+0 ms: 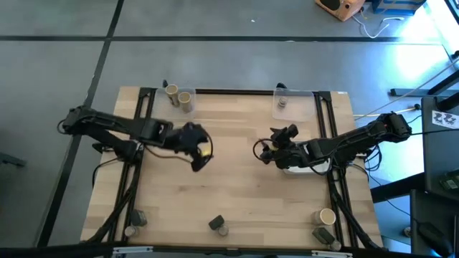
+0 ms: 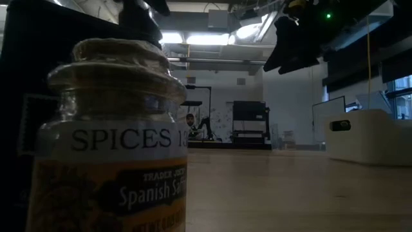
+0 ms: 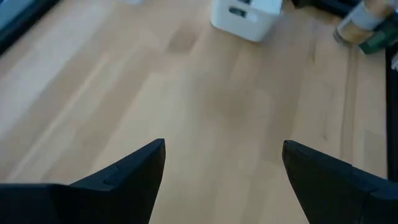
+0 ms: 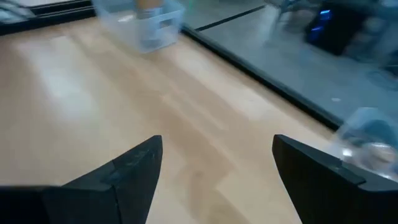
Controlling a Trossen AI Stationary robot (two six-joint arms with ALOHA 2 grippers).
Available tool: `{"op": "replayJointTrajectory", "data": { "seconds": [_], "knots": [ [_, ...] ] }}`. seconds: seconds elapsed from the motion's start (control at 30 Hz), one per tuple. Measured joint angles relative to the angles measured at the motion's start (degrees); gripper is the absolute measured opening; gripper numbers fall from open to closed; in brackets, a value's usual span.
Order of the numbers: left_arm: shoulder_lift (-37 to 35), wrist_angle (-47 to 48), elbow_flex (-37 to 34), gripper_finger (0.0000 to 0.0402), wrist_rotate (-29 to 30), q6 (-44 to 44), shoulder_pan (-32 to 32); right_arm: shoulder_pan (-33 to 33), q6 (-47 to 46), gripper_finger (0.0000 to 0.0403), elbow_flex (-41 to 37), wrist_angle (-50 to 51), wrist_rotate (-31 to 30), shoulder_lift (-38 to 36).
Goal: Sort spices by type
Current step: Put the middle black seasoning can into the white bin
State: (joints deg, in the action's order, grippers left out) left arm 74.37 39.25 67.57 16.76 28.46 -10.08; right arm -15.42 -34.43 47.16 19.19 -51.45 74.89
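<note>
spices (image 2: 112, 138) | glass jar, seemingly saffron | both arms' fingers (image 3: 134, 171) spread, empty

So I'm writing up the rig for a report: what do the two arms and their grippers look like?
Both arms are black and jointed, with black cables running along them. The left gripper and right gripper are dark too. In the wrist views each ends in two flat, matte black fingers tapering to angled tips.

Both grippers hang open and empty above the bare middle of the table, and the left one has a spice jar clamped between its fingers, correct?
Not quite. The left gripper holds nothing: the left wrist view shows only bare table between its open fingers. The right gripper is likewise open and empty.
</note>
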Motion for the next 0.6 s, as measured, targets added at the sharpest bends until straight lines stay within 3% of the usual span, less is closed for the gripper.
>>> {"op": "replayJointTrajectory", "data": {
  "seconds": [0.2, 0.5, 0.6],
  "knots": [
    [0.61, 1.68, -1.06, 0.0306, 5.32, 7.25, -9.24, 0.00, 2.85, 0.0303, 0.04, -5.55, 10.76, 1.19],
    [0.76, 0.27, -8.59, 0.0306, 9.67, 19.96, -20.28, -0.17, 7.71, 0.0303, 0.05, -22.49, 33.22, 10.37],
    [0.87, -2.22, -11.43, 0.0306, 10.83, 24.07, -23.45, -1.17, 9.35, 0.0303, 0.02, -28.74, 38.14, 13.38]
  ]
}}
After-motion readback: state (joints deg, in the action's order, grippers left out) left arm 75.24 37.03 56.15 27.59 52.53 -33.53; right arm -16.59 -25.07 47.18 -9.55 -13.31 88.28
